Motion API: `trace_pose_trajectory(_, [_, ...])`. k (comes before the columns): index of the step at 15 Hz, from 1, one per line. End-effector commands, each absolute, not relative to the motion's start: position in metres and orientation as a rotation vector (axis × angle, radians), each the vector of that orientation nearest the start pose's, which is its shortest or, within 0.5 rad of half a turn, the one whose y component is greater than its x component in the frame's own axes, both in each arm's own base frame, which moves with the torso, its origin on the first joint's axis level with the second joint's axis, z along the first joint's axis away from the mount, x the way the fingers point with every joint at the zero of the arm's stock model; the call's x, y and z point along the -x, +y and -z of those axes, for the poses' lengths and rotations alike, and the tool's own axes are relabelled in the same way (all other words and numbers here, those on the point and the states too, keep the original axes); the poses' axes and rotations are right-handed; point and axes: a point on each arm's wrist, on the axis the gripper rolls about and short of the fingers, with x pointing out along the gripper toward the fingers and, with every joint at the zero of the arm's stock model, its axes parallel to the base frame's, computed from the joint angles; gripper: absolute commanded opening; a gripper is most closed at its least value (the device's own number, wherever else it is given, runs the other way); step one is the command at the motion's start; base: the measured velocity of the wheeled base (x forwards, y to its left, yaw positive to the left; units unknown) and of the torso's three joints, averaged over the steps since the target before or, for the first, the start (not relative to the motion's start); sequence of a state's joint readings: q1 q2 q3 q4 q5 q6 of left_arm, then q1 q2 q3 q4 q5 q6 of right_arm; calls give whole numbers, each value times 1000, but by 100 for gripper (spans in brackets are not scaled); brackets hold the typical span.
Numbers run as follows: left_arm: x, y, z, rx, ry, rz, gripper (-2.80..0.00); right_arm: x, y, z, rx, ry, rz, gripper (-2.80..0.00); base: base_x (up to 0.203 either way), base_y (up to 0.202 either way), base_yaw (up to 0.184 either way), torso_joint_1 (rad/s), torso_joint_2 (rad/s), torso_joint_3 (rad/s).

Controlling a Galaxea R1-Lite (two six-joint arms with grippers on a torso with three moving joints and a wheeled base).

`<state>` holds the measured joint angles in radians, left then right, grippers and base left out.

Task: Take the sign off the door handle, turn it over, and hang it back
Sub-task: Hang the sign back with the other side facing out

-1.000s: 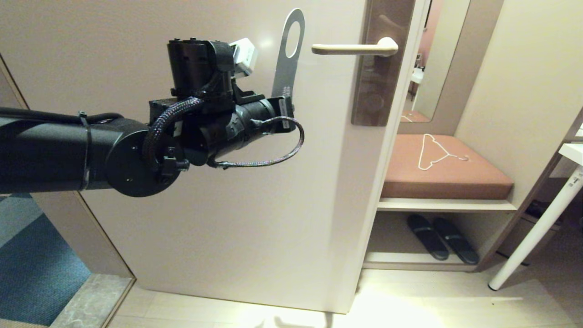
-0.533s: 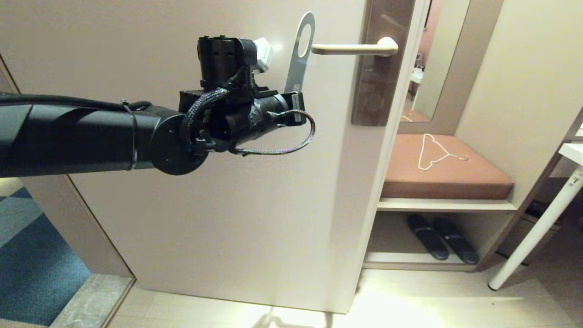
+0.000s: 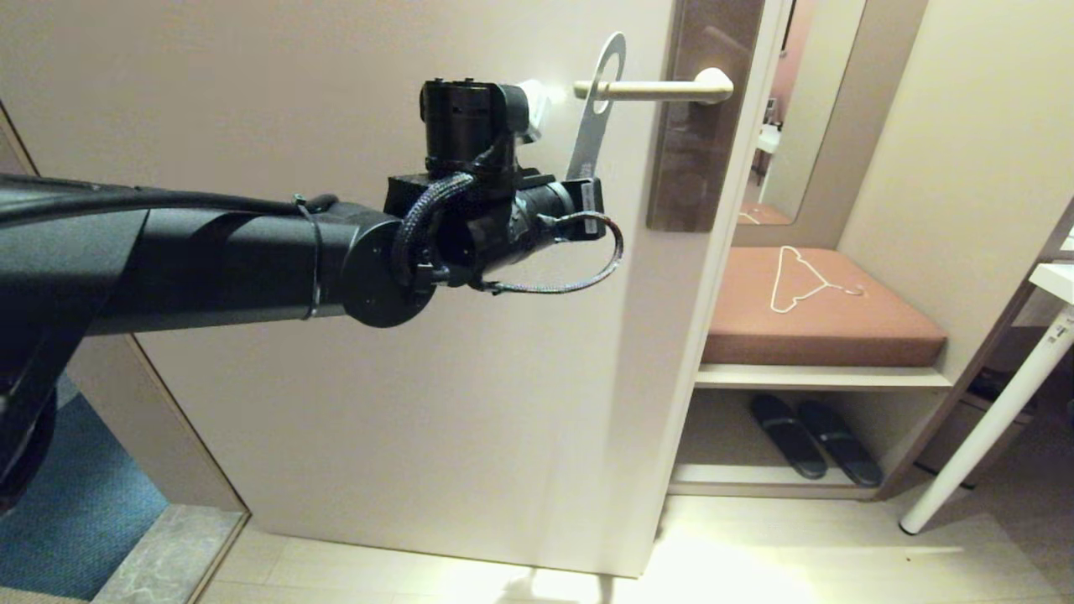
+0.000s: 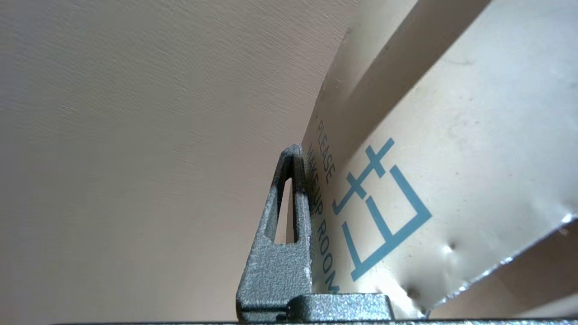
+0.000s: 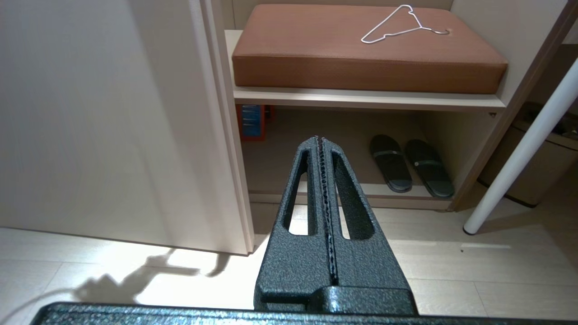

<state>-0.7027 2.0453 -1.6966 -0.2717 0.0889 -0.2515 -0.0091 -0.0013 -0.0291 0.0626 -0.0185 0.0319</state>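
head view, left gripper (image 3: 579, 189) clamping the sign (image 3: 590, 126), its oval hole around the door handle (image 3: 650, 88), right gripper (image 5: 321, 149) closed, empty

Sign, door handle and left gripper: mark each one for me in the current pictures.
sign (image 3: 585, 143): head view, on the blue-grey strip below the oval hole.
door handle (image 3: 663, 87): head view, mid-length on the beige lever.
left gripper (image 4: 301, 180): left wrist view, at the fingertips, shut on the sign's white face.

The right gripper (image 5: 324, 140), fingers pressed together, hangs low above the floor; slippers (image 5: 411, 166) at two o'clock, cushion (image 5: 361, 58) at twelve.
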Motion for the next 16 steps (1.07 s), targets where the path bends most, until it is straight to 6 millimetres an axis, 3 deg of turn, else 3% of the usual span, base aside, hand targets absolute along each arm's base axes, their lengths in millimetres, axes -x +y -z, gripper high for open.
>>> trace_pose_trajectory(1, [-325, -283, -268, 212, 153, 616, -280, 25, 0, -77, -32, 33, 28, -280, 0, 0, 0, 0, 0, 0])
trace_pose_trajectory(9, [-333, -306, -266, 212, 134, 631, -280, 25, 0, -77, -32, 33, 28, -280, 0, 0, 0, 0, 0, 0])
trace_pose_trajectory(16, [-325, -325, -258, 204, 150, 673, -280, 25, 0, -77, -32, 32, 28, -280, 0, 0, 0, 0, 0, 0])
